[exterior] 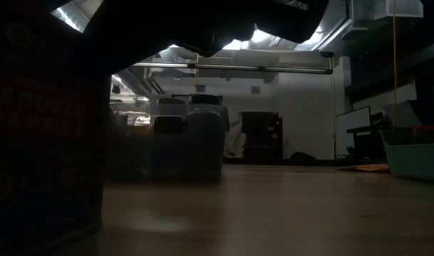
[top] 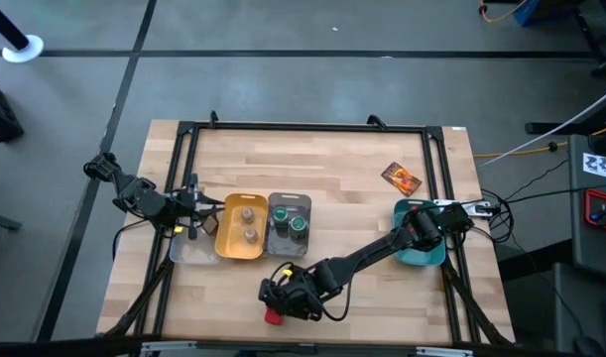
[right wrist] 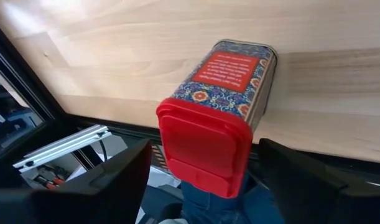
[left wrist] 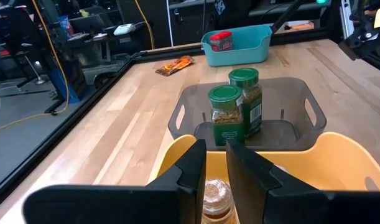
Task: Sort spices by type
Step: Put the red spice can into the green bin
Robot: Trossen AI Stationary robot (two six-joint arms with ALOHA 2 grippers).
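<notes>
A red box [right wrist: 221, 93] with a red lid and patterned sides stands near the table's front edge [top: 273, 315], looming dark at the left of the low view [exterior: 46, 142]. My right gripper [right wrist: 205, 143] is open around its lid end, one finger on each side with a thin gap to each. A second red box [left wrist: 221, 40] stands in the teal tray [left wrist: 239, 50]. Two green-lidded jars [left wrist: 236, 106] stand in the grey tray [top: 276, 241]. Two tan jars [top: 248, 223] sit in the yellow tray [top: 226, 246]. My left gripper [left wrist: 216, 158] waits over the yellow tray, almost shut and holding nothing.
A brown-orange packet [top: 402, 178] lies flat at the far right of the table. A clear tray [top: 193, 252] sits left of the yellow one. The black frame rails [top: 183, 178] run along the table's sides. Bare wood lies between the trays and the far edge.
</notes>
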